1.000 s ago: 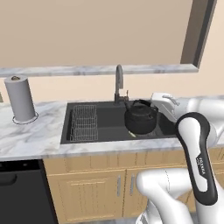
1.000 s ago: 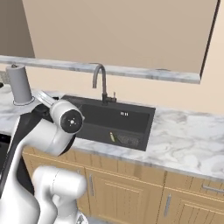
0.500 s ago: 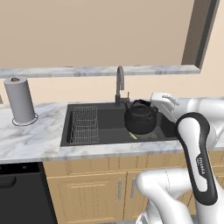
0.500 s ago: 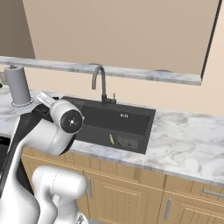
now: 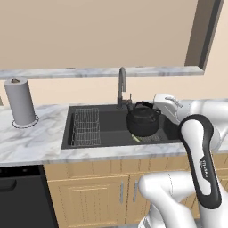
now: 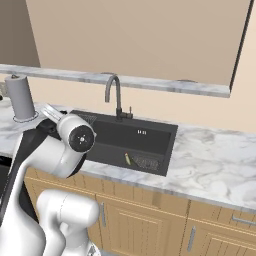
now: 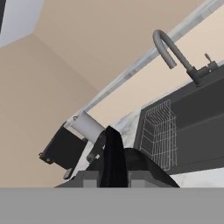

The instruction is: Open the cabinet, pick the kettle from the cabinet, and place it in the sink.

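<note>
Kettle (image 5: 143,120) upright in sink (image 5: 111,133), spout toward faucet (image 5: 121,87).

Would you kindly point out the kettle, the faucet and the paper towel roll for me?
kettle (image 5: 142,122): left base view, on its round black body.
faucet (image 6: 114,86): right base view, on the gooseneck's curve.
paper towel roll (image 5: 19,103): left base view, mid-roll.

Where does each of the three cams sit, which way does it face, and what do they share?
Left base view: behind the arm, on its left, facing the sink; kettle held over the basin, arm at lower right.
Right base view: behind the arm, on its right, facing the sink; arm at lower left.
Hand view: on the hand, tilted; fingers shut on kettle handle.
Shared: faucet, dish rack, paper towel roll.
</note>
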Robot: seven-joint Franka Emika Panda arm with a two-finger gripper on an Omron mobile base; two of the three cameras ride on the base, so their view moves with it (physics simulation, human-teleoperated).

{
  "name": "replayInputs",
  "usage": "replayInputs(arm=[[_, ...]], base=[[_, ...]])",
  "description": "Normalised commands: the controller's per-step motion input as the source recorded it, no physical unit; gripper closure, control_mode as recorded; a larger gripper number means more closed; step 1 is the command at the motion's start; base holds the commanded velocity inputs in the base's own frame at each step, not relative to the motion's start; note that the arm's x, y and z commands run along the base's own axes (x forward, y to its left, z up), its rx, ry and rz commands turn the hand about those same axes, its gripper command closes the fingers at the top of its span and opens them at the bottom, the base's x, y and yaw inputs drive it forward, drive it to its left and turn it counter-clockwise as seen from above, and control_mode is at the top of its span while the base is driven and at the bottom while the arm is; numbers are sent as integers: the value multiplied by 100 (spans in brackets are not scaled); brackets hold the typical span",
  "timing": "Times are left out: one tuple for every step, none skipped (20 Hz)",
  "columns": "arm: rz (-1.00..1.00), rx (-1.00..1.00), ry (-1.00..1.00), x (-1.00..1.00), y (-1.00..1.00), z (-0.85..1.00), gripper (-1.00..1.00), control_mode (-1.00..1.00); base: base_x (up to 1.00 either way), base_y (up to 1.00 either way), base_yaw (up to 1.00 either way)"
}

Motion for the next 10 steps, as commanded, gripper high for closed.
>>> replayInputs(arm=[[0,0,0,0,0,0,100,100],[0,0,0,0,0,0,100,100],[0,0,0,0,0,0,100,100],[0,0,0,0,0,0,100,100],[0,0,0,0,0,0,100,100],[0,0,0,0,0,0,100,100],[0,0,0,0,0,0,100,100],[0,0,0,0,0,0,100,100],[0,0,0,0,0,0,100,100],[0,0,0,0,0,0,100,100]], base=[[0,0,0],[0,0,0],[0,0,0],[0,0,0],[0,0,0],[0,0,0],[0,0,0],[0,0,0],[0,0,0],[0,0,0]])
